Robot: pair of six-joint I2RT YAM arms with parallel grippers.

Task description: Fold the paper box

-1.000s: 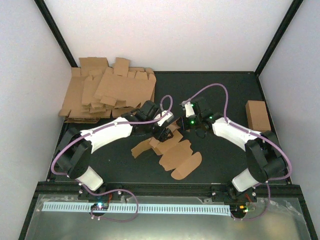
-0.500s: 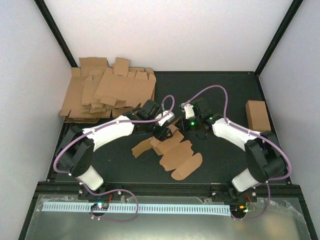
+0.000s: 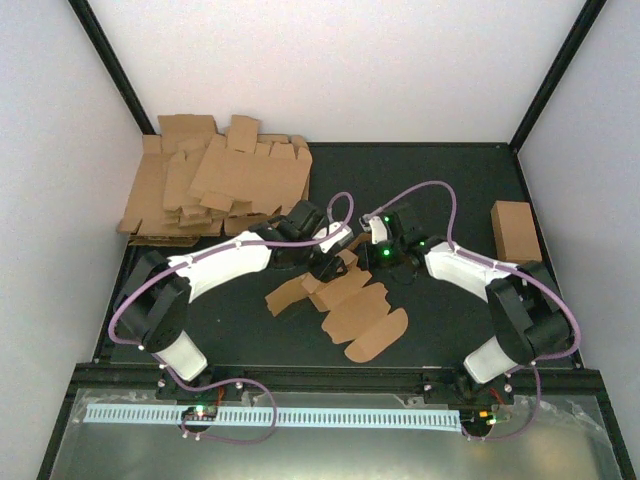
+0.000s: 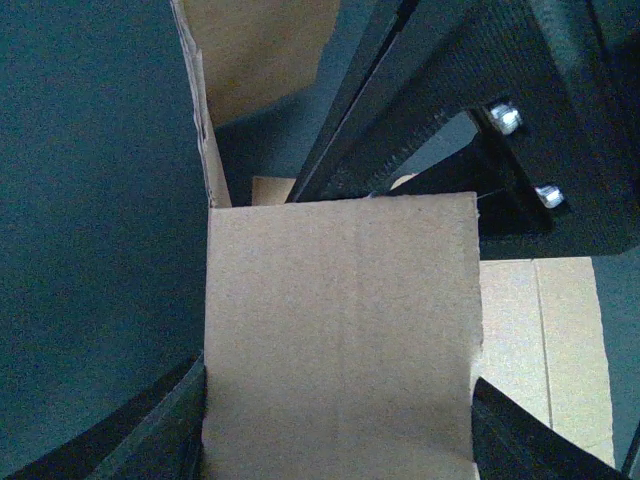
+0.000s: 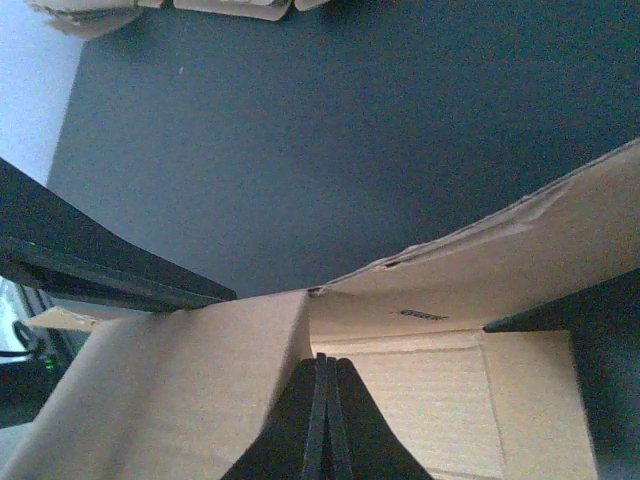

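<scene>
Paper box [image 3: 352, 310]: lies about mid-table [image 3: 440, 310], mostly flat. Its long axis runs on a diagonal, with the rounded flaps toward the near edge and right of centre, and the tabbed end farther off toward the left. Only the far end is raised off the surface.

Left end effector [image 4: 337, 420]: sits at that raised far end, reaching in from the left. Its fingers [image 4: 160, 440] are spread, one to each side of an upright panel that fills the gap between them edge to edge. Whether they already bear on the panel's edges cannot be told. The panel's crease runs along the line of approach, directly ahead of the wrist.

Right end effector [image 5: 322, 385]: meets the same end from the right, just beside the left one. Its fingers are pressed together with nothing seen between them. The tip rests at the inner corner where one raised wall meets the next.

Judgement: both arms are at the work. The left is better placed to turn the panel, since the panel lies squarely within its span. The right serves as a stop at the fold, so the coming move depends on that corner staying put.

Farther off: a heap [image 3: 215, 185] of flat blanks in the far left corner and a closed brick [image 3: 515, 230] at the right edge, both well apart from the work
</scene>
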